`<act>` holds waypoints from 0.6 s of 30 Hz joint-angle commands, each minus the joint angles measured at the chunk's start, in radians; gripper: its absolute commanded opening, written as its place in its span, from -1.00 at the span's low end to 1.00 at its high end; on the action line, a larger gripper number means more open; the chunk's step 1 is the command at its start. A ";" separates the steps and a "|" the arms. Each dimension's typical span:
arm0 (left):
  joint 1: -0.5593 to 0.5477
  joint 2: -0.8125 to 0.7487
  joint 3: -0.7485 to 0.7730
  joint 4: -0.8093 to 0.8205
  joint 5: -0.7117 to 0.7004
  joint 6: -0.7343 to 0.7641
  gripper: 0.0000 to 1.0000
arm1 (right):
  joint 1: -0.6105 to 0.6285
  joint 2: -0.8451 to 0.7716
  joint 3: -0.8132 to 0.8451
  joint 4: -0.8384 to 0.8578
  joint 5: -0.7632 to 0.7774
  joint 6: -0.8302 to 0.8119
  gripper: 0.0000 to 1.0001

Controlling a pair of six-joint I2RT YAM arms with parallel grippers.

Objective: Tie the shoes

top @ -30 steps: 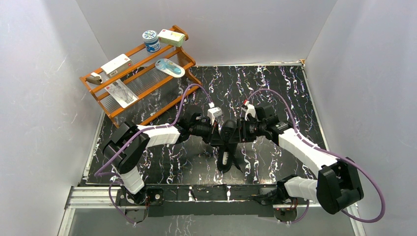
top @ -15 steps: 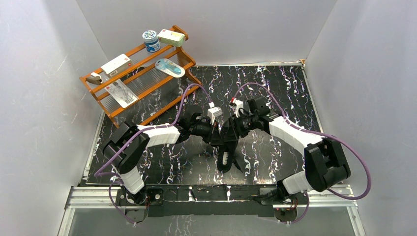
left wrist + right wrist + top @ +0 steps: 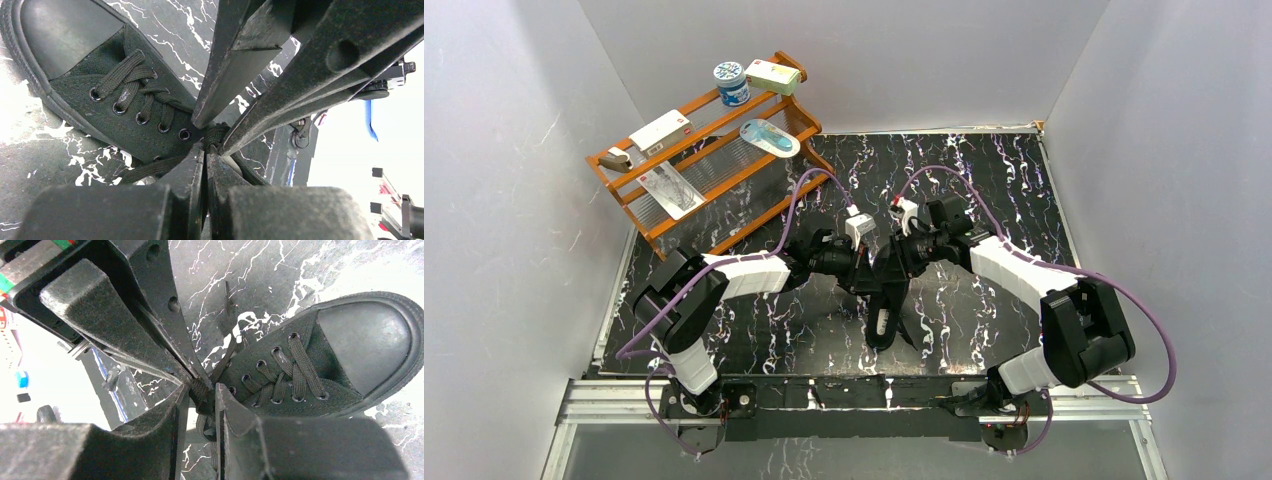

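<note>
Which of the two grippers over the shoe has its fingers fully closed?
The left gripper: its fingers press together with no gap, pinching the black lace. The right gripper has its fingers apart, with lace strands between them.

The left arm (image 3: 744, 275) and right arm (image 3: 1024, 285) are built alike, with smooth white shells over the long links and bulky black housings at the joints. A thin purple cable (image 3: 809, 174) loops along each one from its black base (image 3: 724, 400) out to the wrist. Each wrist carries a small white camera block (image 3: 859, 228), and the right one has a red mark. The fingers (image 3: 185, 175) are matte black, rough-grained and tapered, with round holes in their sides.
</note>
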 commanded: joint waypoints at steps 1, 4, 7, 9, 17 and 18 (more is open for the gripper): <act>-0.003 -0.038 -0.002 0.051 0.014 -0.024 -1.00 | -0.001 -0.008 -0.003 0.052 -0.025 -0.001 -0.29; -0.003 -0.037 -0.001 0.055 0.009 -0.029 -1.00 | -0.001 -0.008 -0.017 0.058 -0.042 0.004 -0.34; -0.004 -0.043 -0.005 0.047 -0.008 -0.028 -1.00 | 0.000 -0.033 -0.029 0.069 0.000 0.012 -0.92; -0.004 -0.049 -0.017 0.059 -0.027 -0.033 -1.00 | 0.000 -0.048 -0.032 0.070 -0.009 0.026 -1.00; -0.004 -0.053 -0.048 0.108 -0.112 -0.045 -1.00 | -0.001 -0.084 -0.043 0.053 -0.095 0.068 -1.00; -0.004 -0.045 -0.046 0.115 -0.118 -0.052 -1.00 | 0.000 -0.086 -0.042 0.052 -0.100 0.077 -1.00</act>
